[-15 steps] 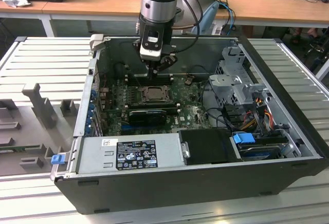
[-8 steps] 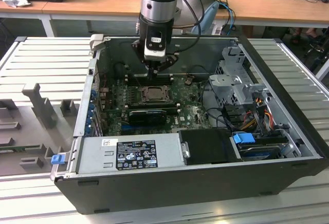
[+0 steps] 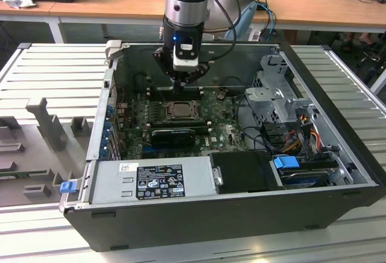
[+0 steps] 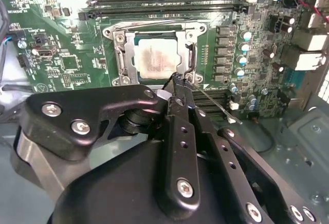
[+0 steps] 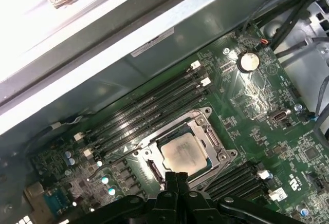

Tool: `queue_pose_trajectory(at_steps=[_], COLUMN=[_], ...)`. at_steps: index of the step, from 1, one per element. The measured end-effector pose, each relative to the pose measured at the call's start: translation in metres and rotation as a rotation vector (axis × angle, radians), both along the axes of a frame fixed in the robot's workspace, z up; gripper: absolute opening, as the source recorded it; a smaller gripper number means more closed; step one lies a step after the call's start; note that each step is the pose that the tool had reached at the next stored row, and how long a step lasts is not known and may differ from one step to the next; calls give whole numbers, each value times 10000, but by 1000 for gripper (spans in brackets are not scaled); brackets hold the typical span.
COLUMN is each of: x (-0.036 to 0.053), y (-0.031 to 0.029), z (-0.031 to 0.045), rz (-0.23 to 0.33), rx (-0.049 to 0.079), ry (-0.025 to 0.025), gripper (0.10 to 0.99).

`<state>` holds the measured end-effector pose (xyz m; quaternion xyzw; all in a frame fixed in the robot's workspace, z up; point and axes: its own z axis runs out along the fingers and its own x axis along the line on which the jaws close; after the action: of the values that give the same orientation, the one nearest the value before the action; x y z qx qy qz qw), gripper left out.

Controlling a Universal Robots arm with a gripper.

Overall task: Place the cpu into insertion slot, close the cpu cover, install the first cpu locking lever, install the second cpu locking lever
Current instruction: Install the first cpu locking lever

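Note:
The cpu [image 4: 157,59], a pale square chip, lies in the insertion slot [image 3: 179,109] on the green motherboard [image 4: 61,54]. The silvery cpu cover [image 4: 128,62] lies flat around it, framing the chip [image 5: 182,154]. My gripper [image 4: 175,80] is shut, its black fingertips [image 5: 177,175] together at one corner of the socket, just above the cover's edge. A thin wire locking lever [image 4: 216,105] sticks out sideways from that corner over the board. In the first wrist view a thin lever [image 5: 110,161] stands off from the socket. In the exterior view the gripper [image 3: 181,82] hangs right over the socket.
Long black memory slots [image 4: 164,0] flank the socket. A black graphics card [image 3: 174,135] lies nearer the power supply [image 3: 151,181]. The drive cage [image 3: 277,94] and cables sit at the exterior view's right. The case walls [image 3: 102,112] ring the board.

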<state>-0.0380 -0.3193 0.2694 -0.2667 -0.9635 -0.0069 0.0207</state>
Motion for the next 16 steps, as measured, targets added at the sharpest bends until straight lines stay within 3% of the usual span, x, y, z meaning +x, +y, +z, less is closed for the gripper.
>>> queue_pose_trajectory(at_steps=[4, 12, 16], x=[0, 0, 0], y=[0, 0, 0], z=[0, 0, 0], rz=[372, 1802, 2258], rx=[-1, 0, 0], ry=[0, 0, 0], gripper=[106, 106, 106])
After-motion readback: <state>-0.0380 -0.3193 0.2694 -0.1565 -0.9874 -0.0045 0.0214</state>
